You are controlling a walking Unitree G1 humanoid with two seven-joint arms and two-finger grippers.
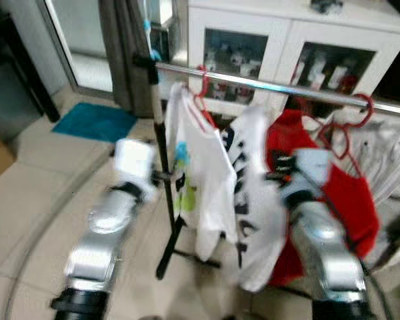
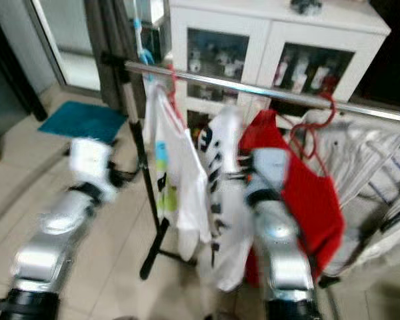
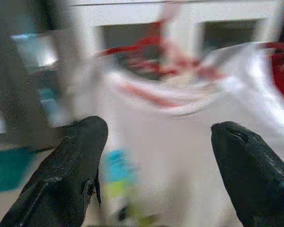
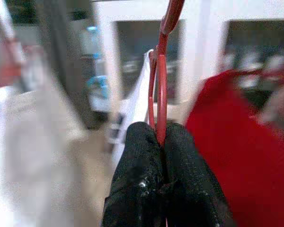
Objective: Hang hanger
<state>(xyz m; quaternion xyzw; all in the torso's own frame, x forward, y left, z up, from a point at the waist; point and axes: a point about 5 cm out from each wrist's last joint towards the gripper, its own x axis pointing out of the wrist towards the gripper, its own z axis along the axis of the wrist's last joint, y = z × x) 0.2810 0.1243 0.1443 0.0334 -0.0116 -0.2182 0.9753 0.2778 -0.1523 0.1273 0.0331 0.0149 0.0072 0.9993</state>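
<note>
the right gripper (image 4: 162,137) has its two black fingers pinched tight on a thin red wire hanger (image 4: 161,71), which rises straight up from between the fingertips. in the head views that arm reaches up in front of a white t-shirt with black lettering (image 1: 250,193), and the hanger's shirt sits below a shiny metal clothes rail (image 1: 253,83), between a white t-shirt with a blue and green print (image 1: 193,180) and a red garment (image 1: 347,193). whether the hook is over the rail cannot be told through the blur. the left gripper (image 3: 158,137) is spread wide with nothing between its fingers, pointing at the printed shirt near the rack's black upright pole (image 1: 161,167). behind the rail stands a white cabinet with glass doors (image 1: 287,40), and a teal mat (image 1: 93,122) lies on the pale tiled floor (image 1: 40,200)
</note>
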